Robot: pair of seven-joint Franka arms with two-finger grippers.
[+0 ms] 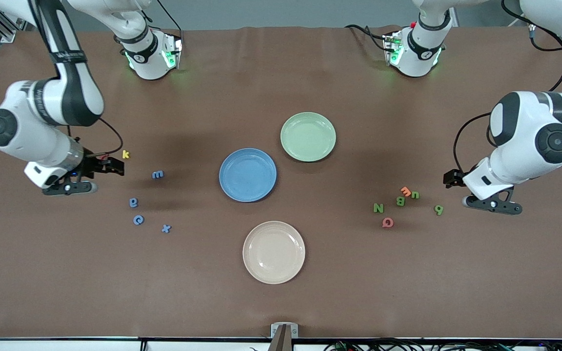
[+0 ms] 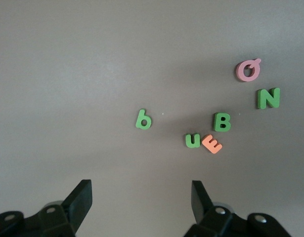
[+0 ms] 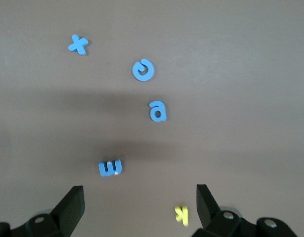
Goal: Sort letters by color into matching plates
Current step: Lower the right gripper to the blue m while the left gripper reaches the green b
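From the front camera we see three plates mid-desk (image 1: 281, 73): the green plate (image 1: 308, 136) nearest the bases, the blue plate (image 1: 248, 175) just beside it and nearer the camera, and a cream plate (image 1: 273, 252) nearest the camera. Toward the right arm's end lie four blue letters, m (image 1: 157, 174), a (image 1: 133, 202), c (image 1: 138, 220) and x (image 1: 166, 228), with a yellow k (image 1: 126, 154) near them. Toward the left arm's end lie four green letters, N (image 1: 378, 208), B (image 1: 400, 201), u (image 1: 414, 195) and b (image 1: 438, 210), with an orange E (image 1: 406, 191) touching the u and a pink Q (image 1: 388, 223) nearest the camera. None is on a plate. The right gripper (image 1: 108, 165) hangs high by the yellow k; the left gripper (image 1: 451, 178) hangs over bare desk beside the green b. In the left wrist view we see the left gripper (image 2: 142, 195) with jaws apart and nothing between them, over the desk near the b (image 2: 143, 120), u (image 2: 192, 140), E (image 2: 212, 143), B (image 2: 222, 121), N (image 2: 268, 98) and Q (image 2: 248, 70). In the right wrist view the right gripper (image 3: 140, 200) likewise shows jaws spread wide and empty, the k (image 3: 181, 214) close by one finger, the m (image 3: 110, 167), a (image 3: 157, 110), c (image 3: 143, 69) and x (image 3: 78, 44) lying apart from one another.
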